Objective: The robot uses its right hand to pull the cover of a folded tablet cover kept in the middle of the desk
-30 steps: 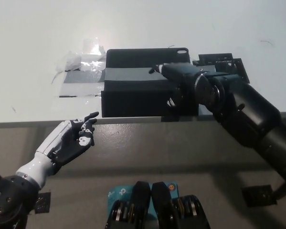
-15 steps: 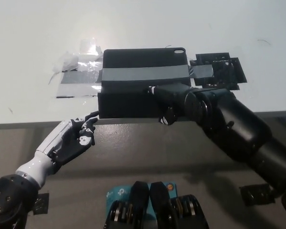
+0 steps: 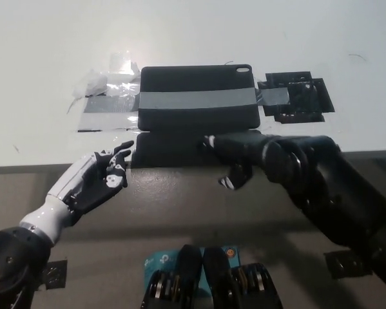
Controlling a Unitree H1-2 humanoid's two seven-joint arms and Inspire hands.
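Black right hand (image 3: pixel 244 151) at near edge of black rectangular tablet cover (image 3: pixel 198 103), finger state unclear. White left hand (image 3: pixel 96 180) left of cover, fingers loosely spread, empty.

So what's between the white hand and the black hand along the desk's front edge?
In the head view, the tablet cover's pulled-down flap lies between left hand and right hand.

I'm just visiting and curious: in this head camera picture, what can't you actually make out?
- Whether the black right hand grips the cover flap: black on black, the hand hides the contact.
- The flap's near edge: it blends into the desk edge.
- What the black taped patch right of the tablet case is: too dark.
- The white left hand hovers near the desk's edge; how high is unclear.
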